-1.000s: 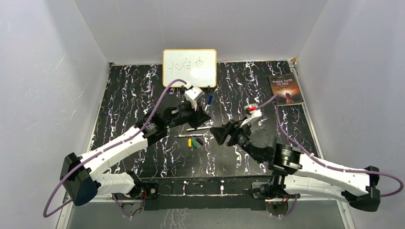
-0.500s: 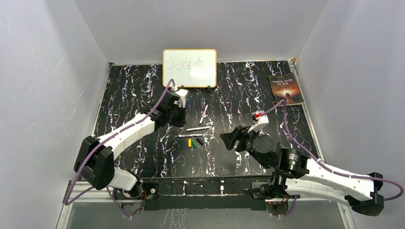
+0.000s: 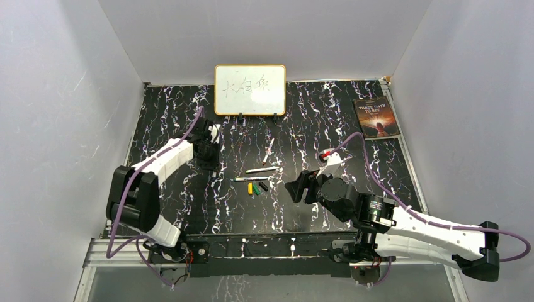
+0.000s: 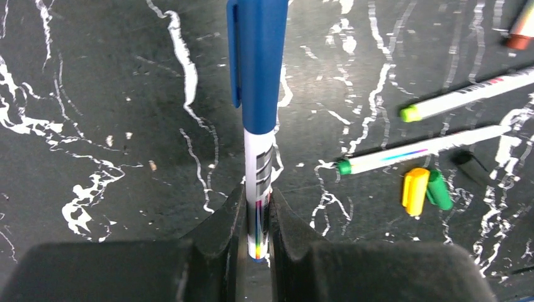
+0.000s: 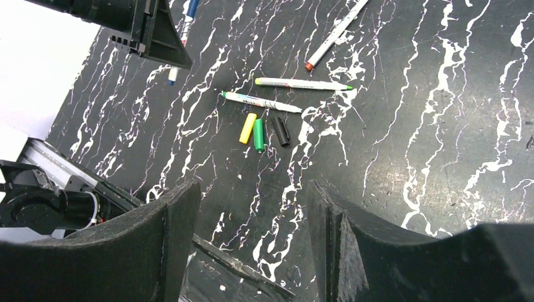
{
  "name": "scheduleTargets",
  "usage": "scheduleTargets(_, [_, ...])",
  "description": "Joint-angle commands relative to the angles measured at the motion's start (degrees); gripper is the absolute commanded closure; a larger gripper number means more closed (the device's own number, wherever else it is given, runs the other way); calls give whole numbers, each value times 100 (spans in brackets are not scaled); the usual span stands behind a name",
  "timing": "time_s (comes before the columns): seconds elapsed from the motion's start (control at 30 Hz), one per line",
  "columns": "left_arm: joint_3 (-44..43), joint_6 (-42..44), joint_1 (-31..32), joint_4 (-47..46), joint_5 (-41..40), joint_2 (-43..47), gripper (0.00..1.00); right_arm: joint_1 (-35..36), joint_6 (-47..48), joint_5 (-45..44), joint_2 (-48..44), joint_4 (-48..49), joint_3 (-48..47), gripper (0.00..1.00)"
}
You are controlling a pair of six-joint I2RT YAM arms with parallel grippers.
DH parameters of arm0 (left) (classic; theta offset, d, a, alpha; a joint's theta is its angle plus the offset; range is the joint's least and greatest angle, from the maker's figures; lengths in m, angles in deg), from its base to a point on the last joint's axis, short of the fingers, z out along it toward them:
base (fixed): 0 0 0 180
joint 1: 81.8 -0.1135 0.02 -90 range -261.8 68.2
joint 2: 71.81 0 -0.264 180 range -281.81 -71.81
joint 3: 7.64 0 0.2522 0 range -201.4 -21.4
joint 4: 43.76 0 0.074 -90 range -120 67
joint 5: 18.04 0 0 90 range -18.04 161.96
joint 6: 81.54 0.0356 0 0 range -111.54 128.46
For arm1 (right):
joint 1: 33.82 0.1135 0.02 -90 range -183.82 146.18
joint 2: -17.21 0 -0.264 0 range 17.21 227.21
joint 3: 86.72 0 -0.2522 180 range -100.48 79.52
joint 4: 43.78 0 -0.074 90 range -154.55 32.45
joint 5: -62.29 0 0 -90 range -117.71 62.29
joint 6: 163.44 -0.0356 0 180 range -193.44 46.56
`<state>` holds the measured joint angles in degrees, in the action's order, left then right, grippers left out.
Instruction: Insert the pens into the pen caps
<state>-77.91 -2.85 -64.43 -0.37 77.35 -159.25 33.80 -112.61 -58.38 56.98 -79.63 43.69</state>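
Left wrist shows the left gripper (image 4: 257, 211) clamped on 1 pen (image 4: 258, 163) already wearing its blue cap (image 4: 257, 63) — carried off sideways and down within the last second. Ahead of the part-open right gripper (image 5: 252, 195), 3 pens (image 5: 261, 101) and 3 caps (image 5: 259, 135) lie unjoined.

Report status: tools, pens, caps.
Left tool shut on blue-capped pen. Right tool open, empty. Three bare pens, yellow cap, green cap, black cap lying loose. Nothing blocking them.
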Motion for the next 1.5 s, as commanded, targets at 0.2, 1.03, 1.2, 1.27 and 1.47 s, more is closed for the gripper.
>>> scheduleTargets(0.2, [-125,378,-410,129,-213,-669,100,6,62,56,-113,265,-8,39])
scheduleTargets(1.03, [-360,762,-708,170,-173,-1143,74,6,-124,9,-80,170,106,39])
scheduleTargets(1.2, [-594,626,-703,249,-244,-683,54,6,-138,28,-53,210,131,40])
scheduleTargets(1.27, [-854,511,-699,319,-173,-24,46,6,-132,61,40,209,139,39])
scheduleTargets(1.47, [317,1157,-496,-2113,3380,2143,41,-26,35,138,909,610,-81,39])
